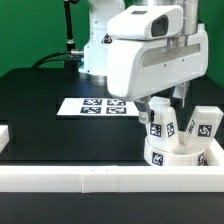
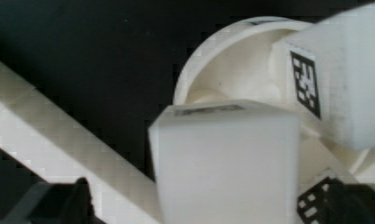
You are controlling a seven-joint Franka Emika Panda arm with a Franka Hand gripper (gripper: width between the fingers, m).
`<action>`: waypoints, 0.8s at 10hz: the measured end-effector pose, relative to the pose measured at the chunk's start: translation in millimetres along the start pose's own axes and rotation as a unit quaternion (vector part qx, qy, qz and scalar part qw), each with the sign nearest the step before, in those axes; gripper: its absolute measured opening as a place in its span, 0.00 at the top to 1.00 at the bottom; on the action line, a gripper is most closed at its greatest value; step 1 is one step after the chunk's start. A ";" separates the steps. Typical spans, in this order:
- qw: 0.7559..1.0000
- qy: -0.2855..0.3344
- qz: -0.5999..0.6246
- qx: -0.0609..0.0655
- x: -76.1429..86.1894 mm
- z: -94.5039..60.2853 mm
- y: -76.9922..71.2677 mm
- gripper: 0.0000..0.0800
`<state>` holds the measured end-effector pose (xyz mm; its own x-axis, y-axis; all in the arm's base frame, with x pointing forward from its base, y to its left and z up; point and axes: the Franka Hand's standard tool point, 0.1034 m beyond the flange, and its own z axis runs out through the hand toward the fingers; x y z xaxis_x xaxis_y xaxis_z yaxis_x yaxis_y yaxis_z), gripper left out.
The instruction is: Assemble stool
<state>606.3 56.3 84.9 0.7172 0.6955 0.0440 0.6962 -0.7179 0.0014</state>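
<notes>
The round white seat (image 1: 178,152) lies at the exterior view's right, against the front rail. Three white tagged legs stand up from it, one (image 1: 162,122) right under my gripper (image 1: 165,106) and one (image 1: 203,124) further right. In the wrist view the near leg (image 2: 228,160) fills the middle and runs down between my jaws, with the seat (image 2: 237,60) and a tag (image 2: 308,80) beyond it. My gripper (image 2: 198,208) looks open: both dark fingers show and stand clear of the leg's side. A third leg is partly in view, behind the near one.
The long white border rail (image 1: 100,178) runs along the front and crosses the wrist view diagonally (image 2: 42,125). The marker board (image 1: 100,105) lies on the black table behind. The arm's white body (image 1: 140,55) hides the middle of the scene.
</notes>
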 end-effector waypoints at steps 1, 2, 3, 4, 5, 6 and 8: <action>1.000 0.000 0.001 0.000 -1.0 0.4 0.5 0.19; 1.000 -0.001 0.006 0.001 -1.7 1.3 0.4 0.36; 1.000 -0.001 0.024 0.000 -2.2 2.3 0.3 0.36; 0.999 0.001 0.037 -0.003 -1.9 2.1 1.2 0.58; 0.998 0.001 0.063 -0.003 -1.9 2.0 1.3 0.58; 0.991 0.002 0.132 -0.002 -1.8 2.1 1.1 0.58; 0.979 0.001 0.206 -0.002 -2.0 2.1 1.3 0.58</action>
<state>605.8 54.1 82.7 0.9365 0.3479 0.0447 0.3487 -0.9371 -0.0128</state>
